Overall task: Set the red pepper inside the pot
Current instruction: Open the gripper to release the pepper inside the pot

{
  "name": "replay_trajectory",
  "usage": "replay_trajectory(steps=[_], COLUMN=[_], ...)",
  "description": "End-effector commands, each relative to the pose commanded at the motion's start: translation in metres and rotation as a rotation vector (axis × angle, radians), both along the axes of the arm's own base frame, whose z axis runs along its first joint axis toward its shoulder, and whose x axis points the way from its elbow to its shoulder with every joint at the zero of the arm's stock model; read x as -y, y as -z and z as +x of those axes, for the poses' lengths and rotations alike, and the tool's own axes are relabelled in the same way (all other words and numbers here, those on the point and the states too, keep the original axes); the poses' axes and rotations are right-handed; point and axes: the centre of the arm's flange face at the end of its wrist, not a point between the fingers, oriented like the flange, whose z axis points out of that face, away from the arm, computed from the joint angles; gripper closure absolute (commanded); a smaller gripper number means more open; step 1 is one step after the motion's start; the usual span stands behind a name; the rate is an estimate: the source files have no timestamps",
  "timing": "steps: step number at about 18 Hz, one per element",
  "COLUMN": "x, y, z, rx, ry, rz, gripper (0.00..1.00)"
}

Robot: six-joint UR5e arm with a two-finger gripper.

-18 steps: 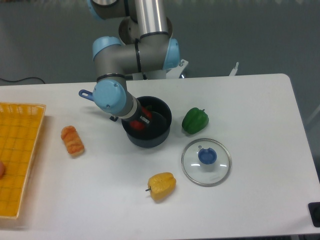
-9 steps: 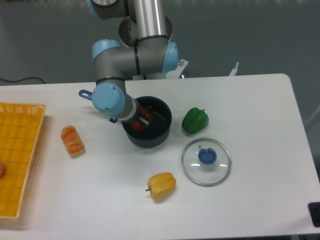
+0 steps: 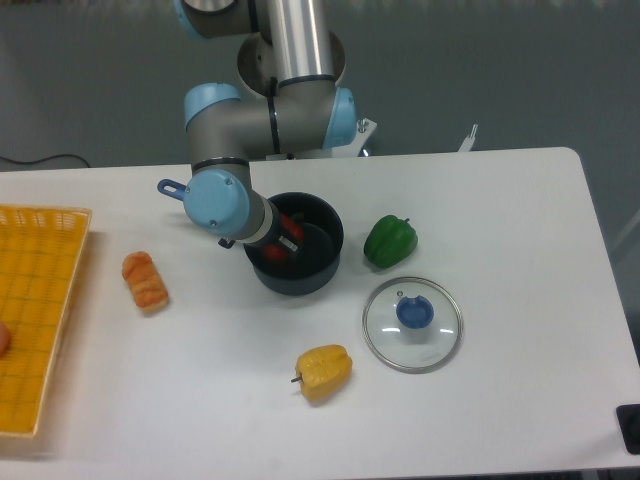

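A two-finger gripper [image 3: 284, 240], its jaw state hidden, reaches into the round navy-blue saucepan [image 3: 318, 266] where the small glossy red pepper [image 3: 275, 251] sits just below it; withdrawing unreleased may drag the pepper or tip the pan.

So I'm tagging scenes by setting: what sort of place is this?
Probably a robotics lab bench, not a kitchen: a white table against a bare grey floor, an industrial arm reaching into the pot, and toy-like food such as the green pepper.
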Motion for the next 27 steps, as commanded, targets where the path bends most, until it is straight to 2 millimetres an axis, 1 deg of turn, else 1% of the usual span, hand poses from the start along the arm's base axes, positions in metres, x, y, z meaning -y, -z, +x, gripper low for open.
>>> replay_trajectory(steps=[7, 15, 18, 20, 23, 25, 26, 27], x=[0.000, 0.000, -0.001, -0.001, -0.002, -0.004, -0.005, -0.005], y=[0.001, 0.001, 0.004, 0.004, 0.004, -0.001, -0.003, -0.007], z=[-0.001, 0.000, 0.002, 0.002, 0.001, -0.001, -0.002, -0.003], rx=[-0.003, -0.004, -0.004, -0.011, -0.014, -0.019, -0.021, -0.025], ry=[0.002, 0.004, 0.010, 0.015, 0.015, 0.014, 0.013, 0.011], rz=[-0.006, -0.007, -0.012, -0.019, -0.018, -0.010, -0.006, 0.001], gripper=[0.32, 0.31, 0.31, 0.28, 0.28, 0.28, 0.26, 0.21])
